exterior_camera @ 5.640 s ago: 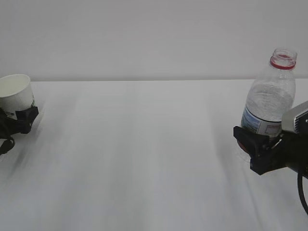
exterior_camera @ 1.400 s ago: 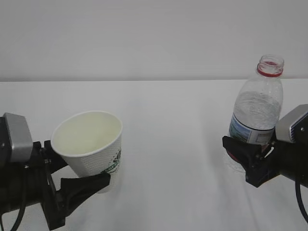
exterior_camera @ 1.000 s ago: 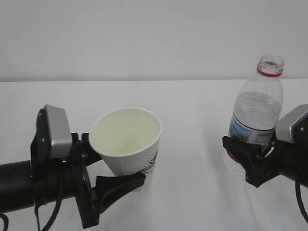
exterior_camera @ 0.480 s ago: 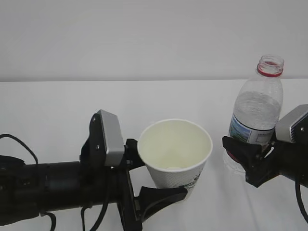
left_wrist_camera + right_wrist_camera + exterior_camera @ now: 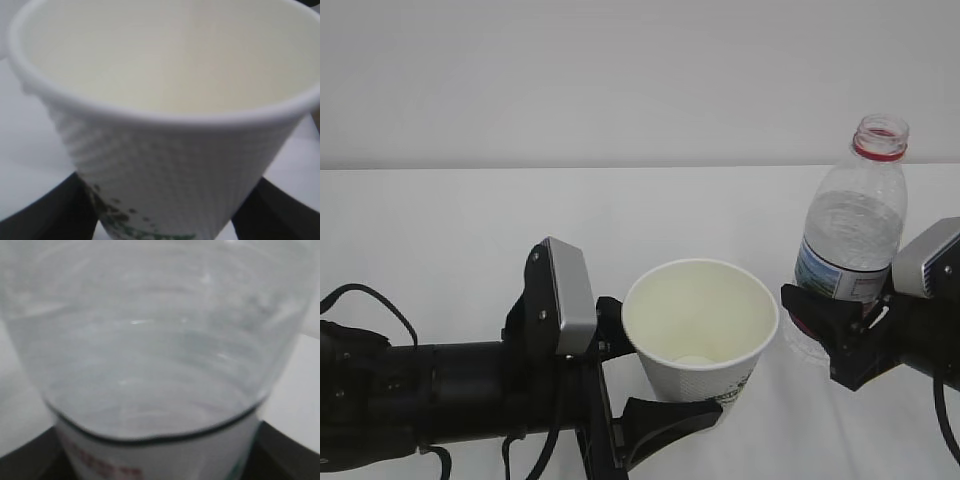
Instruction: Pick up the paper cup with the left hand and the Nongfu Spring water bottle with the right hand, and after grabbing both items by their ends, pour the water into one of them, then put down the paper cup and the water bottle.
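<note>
Low in the frame's centre, paper cup (image 5: 700,330) clamped near its base by left hand (image 5: 655,385), mouth tilted toward the camera, just beside Nongfu Spring water bottle (image 5: 853,235) at right, upright, uncapped, gripped low by right hand (image 5: 835,335).

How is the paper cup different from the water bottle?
The paper cup is short, white and solid, while the Nongfu Spring water bottle is taller and see-through. The cup has a wide open mouth; the bottle narrows to a small neck with a red ring. The cup leans a little towards the camera; the bottle stands nearly upright. Both are uncapped, and each is held low down by a black gripper: left gripper, right gripper.
</note>
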{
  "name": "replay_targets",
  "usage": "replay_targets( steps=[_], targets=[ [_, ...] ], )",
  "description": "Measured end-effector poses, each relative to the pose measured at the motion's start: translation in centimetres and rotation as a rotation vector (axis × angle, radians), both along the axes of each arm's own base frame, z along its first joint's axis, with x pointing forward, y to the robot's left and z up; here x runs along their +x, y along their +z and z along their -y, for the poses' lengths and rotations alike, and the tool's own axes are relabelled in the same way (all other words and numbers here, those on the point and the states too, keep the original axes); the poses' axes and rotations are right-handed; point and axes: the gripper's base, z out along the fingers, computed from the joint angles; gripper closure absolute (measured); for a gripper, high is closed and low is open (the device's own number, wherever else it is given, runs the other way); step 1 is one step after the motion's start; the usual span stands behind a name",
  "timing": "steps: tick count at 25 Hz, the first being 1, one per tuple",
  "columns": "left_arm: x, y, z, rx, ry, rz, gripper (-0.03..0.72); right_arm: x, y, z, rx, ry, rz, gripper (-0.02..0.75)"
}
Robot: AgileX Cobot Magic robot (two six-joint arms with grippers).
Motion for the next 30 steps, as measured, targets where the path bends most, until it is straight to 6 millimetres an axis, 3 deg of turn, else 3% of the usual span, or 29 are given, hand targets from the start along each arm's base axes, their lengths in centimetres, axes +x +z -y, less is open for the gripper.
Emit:
replay_targets(
  steps=[10,25,30],
  targets=[
    [0.0,0.0,0.0,-0.006,0.006,-0.024,0.145,0.2,0.3,0.0,-0.02,0.009,0.029,0.215],
    [0.0,0.1,0.0,-0.02,0.0,-0.024,0.145,2.5,7.1,-0.1,-0.181,0.03,0.211,0.215],
    [-0.1,0.2,0.1,-0.029,-0.005,-0.022,0.145,3.1,8.0,-0.1,-0.237,0.041,0.221,0.215]
  ],
)
